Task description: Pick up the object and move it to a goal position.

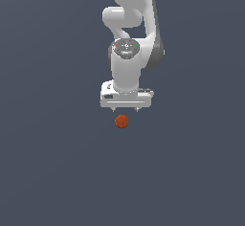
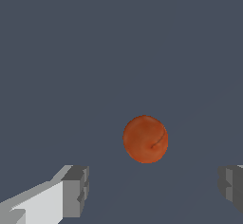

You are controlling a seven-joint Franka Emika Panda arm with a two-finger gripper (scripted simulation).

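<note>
The small orange-red ball with a thin dark seam (image 2: 145,139) lies free on the plain grey-blue worktop (image 1: 52,163), ungrasped. The white gripper (image 1: 125,109) sits just at the ball's twelve o'clock in the exterior view, jaws spread wide, touching nothing. By my reading, descent, grasp, lift and transfer all remain; no goal marker shows.

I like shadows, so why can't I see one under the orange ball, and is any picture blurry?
Exterior view: flat, even light, no shadow under the ball, edges slightly soft. Wrist view: the ball is sharper, its dark seam shows, the gripper fingers crisp, no glare, no shadow either.
</note>
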